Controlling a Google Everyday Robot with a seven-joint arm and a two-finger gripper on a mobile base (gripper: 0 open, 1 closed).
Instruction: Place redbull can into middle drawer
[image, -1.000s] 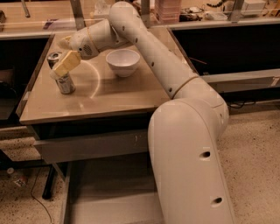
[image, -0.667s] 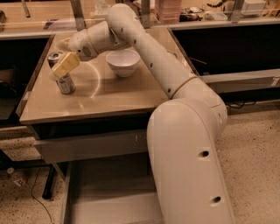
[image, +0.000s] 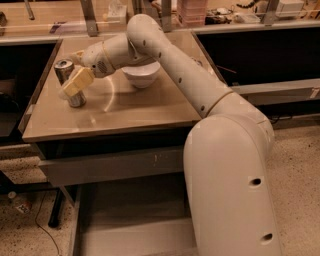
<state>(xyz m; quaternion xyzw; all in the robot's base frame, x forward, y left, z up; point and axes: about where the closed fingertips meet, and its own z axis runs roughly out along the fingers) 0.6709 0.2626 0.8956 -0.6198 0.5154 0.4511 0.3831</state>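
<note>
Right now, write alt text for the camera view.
The robot's gripper is at the redbull can, which stands on a tan tabletop with a white bowl nearby. Below the tabletop, the middle drawer is pulled open.

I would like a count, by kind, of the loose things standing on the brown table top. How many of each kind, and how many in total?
Drink cans: 1, the redbull can
Bowls: 1, the white bowl
Total: 2
The pincer is at the can, to the left of the bowl.
</note>
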